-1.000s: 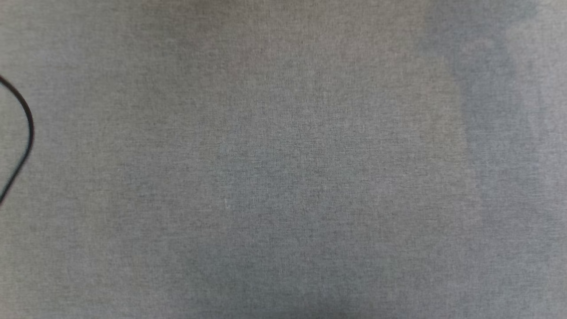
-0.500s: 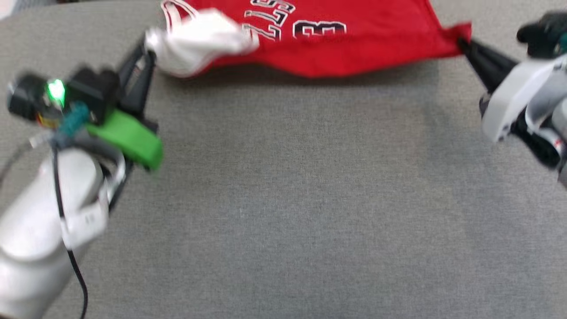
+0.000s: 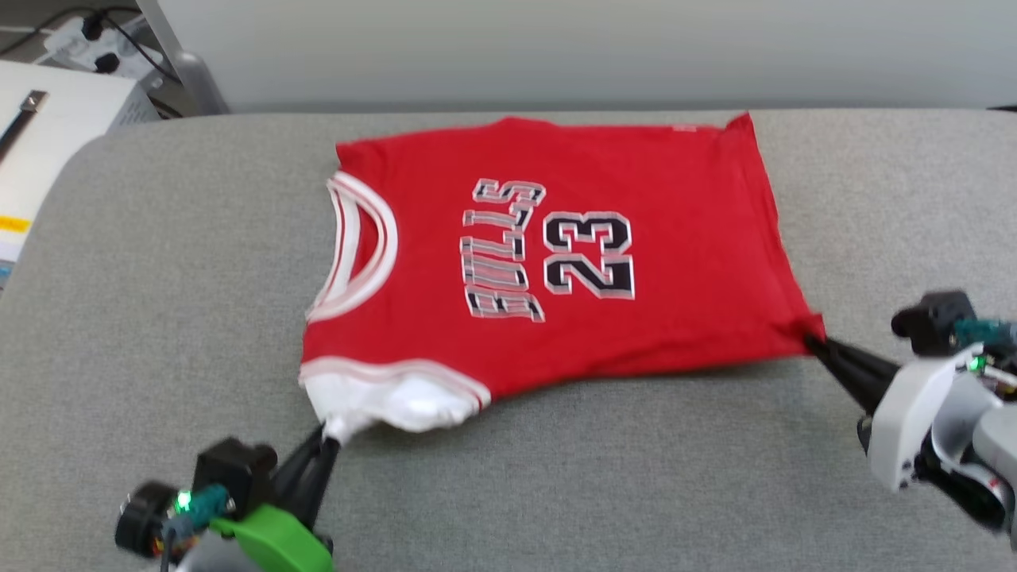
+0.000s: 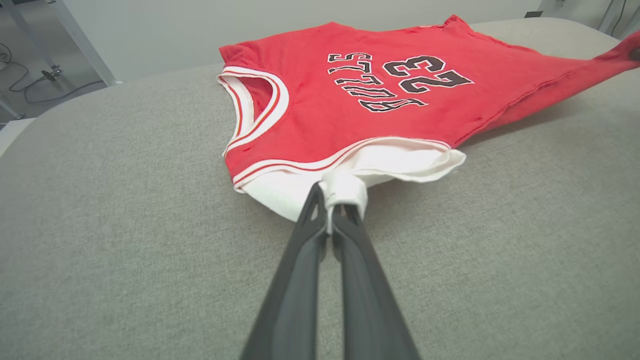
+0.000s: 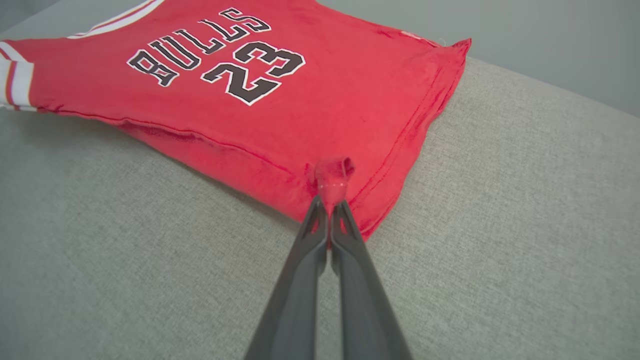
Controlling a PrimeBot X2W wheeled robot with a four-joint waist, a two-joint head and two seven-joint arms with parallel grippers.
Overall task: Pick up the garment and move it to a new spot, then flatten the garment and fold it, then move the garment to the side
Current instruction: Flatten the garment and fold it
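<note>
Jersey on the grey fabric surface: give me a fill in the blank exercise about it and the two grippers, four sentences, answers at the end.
The left gripper is shut on the white ____ of the garment.
The right gripper is shut on a bottom corner of the garment, coloured ____.
The number printed on its front is ____.
It lies on the grey fabric surface with its print facing ____.
Missing words: sleeve; red; 23; up.

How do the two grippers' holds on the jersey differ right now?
The left gripper pinches the bunched white sleeve; the right gripper pinches a red bottom corner. A green part sits behind the left gripper; a pale grey casing behind the right gripper. Both are shut on the jersey.
</note>
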